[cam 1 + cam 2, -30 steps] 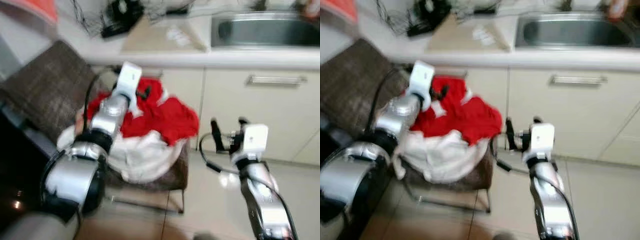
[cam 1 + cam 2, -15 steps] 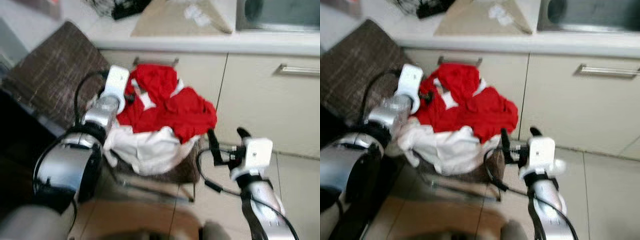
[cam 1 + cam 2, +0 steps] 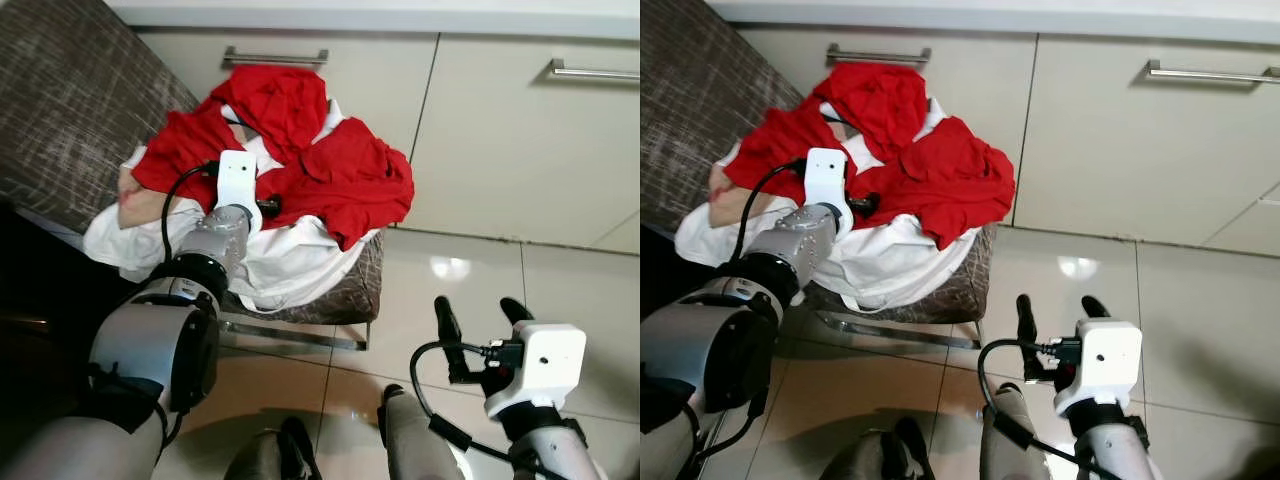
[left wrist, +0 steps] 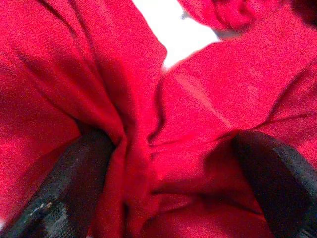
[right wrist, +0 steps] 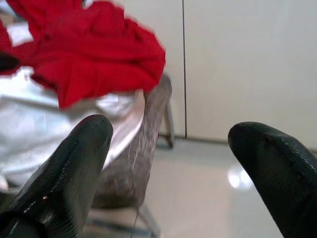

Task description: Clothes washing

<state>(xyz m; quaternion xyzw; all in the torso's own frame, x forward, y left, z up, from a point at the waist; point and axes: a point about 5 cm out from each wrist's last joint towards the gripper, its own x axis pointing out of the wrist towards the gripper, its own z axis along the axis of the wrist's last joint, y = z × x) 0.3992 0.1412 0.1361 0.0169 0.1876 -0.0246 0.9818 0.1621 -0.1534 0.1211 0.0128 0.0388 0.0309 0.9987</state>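
A heap of red clothes (image 3: 345, 180) lies on top of white garments (image 3: 290, 265) on a brown woven chair (image 3: 70, 100). My left gripper (image 3: 268, 207) is pushed into the middle of the red heap. In the left wrist view its two black fingers (image 4: 74, 188) stand wide apart, open, with a bunched fold of red cloth (image 4: 163, 148) between them. My right gripper (image 3: 475, 318) hangs open over the floor tiles to the right of the chair, nothing between its fingers (image 5: 69, 168).
Cream cabinet doors with metal handles (image 3: 275, 56) (image 3: 595, 70) stand right behind the chair. Glossy beige floor tiles (image 3: 560, 270) spread to the right. The chair's metal frame (image 3: 300, 335) sits low at its front. My own legs (image 3: 410, 440) are at the bottom edge.
The camera has tilted down, so the counter and sink have left the picture. My left gripper has come down into the red clothes. My right gripper sits lower and nearer to my body.
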